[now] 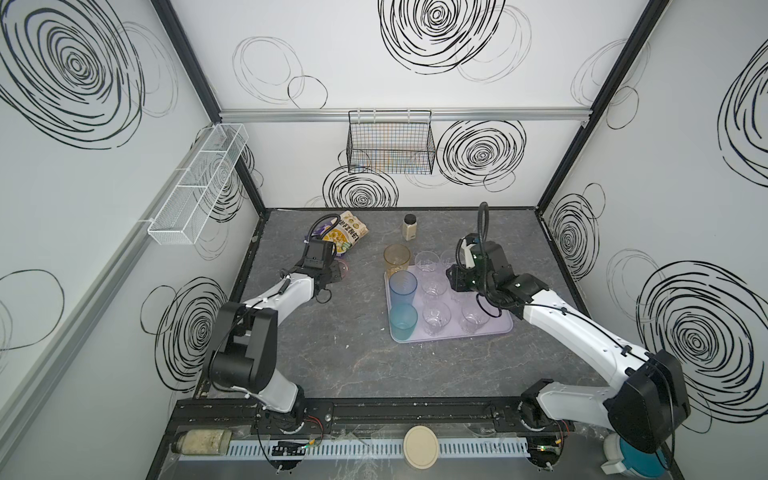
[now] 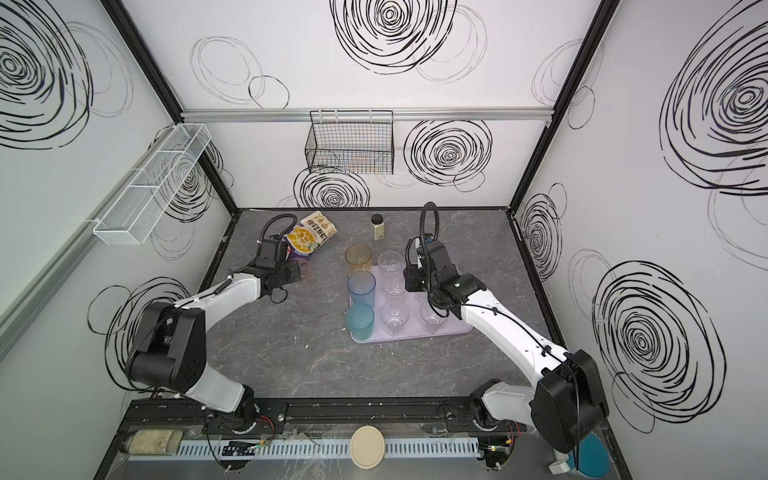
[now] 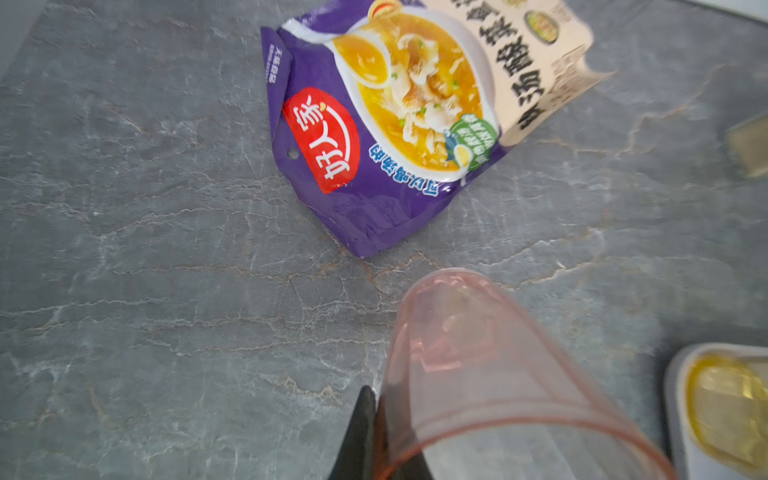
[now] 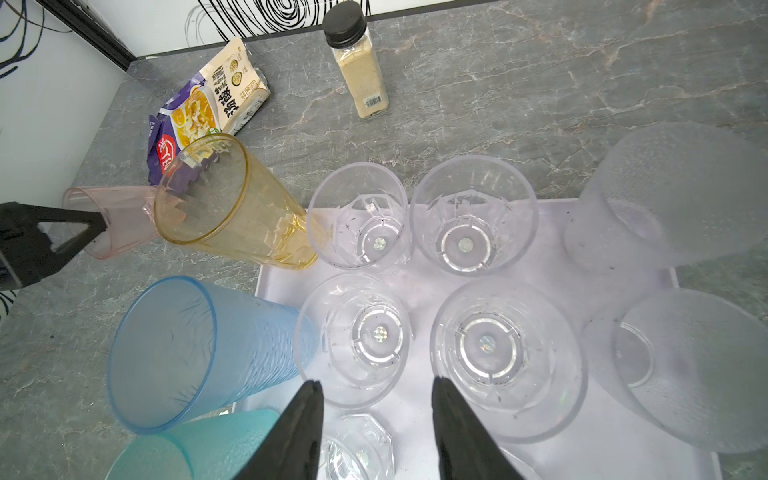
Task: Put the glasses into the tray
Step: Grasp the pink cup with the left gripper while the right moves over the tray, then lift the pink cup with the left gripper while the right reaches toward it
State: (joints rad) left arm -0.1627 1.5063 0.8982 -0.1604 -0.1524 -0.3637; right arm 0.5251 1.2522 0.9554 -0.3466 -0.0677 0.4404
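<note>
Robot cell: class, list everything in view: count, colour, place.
Short plastic tumbler: one, pink, left of tray.
Tall plastic tumblers: three, amber, blue, teal, tray's left edge.
Short clear tumblers: at least five, on tray.
Frosted tumblers: two, on tray.
Flat plastic tray: one, lavender, right of centre.
Soup packet: one, purple-cream, back left.
Black-capped spice jar: one, back centre.
Wire baskets: two, white, black, on walls.
Round disc: one, cream, front ledge.
Left end effector: shut on pink tumbler.
Right end effector: open above tray.

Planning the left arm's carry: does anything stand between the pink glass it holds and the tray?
Yes. The tall amber glass, blue glass and teal glass stand along the tray's left side, facing the pink glass held by the left end effector; it probably must lift over them.
</note>
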